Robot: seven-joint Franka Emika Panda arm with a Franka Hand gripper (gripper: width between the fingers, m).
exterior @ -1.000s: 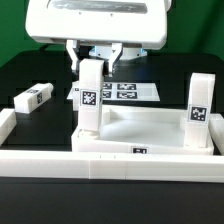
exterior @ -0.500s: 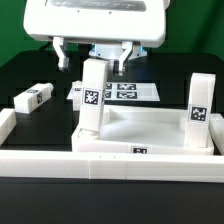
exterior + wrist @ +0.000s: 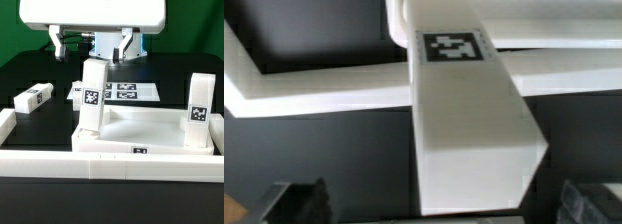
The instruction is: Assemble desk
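Observation:
The desk's white tabletop [image 3: 150,128] lies rim-up near the front rail. One leg [image 3: 92,95] leans at its corner on the exterior view's left, and a second leg [image 3: 199,110] stands at the right corner. A third leg [image 3: 32,98] lies loose on the black table to the left. My gripper [image 3: 93,42] hangs open above the left standing leg, its fingers [image 3: 60,43] spread wide and apart from it. In the wrist view the same leg [image 3: 464,110] with its tag rises between the open fingers [image 3: 295,200], over the tabletop's rim [image 3: 313,92].
The marker board [image 3: 125,91] lies flat behind the tabletop. A long white border rail [image 3: 110,165] runs along the front, with a short arm [image 3: 5,125] at the exterior view's left.
The jaws have opened off the left standing leg and the gripper has risen. The leg has tipped to the right at its corner.

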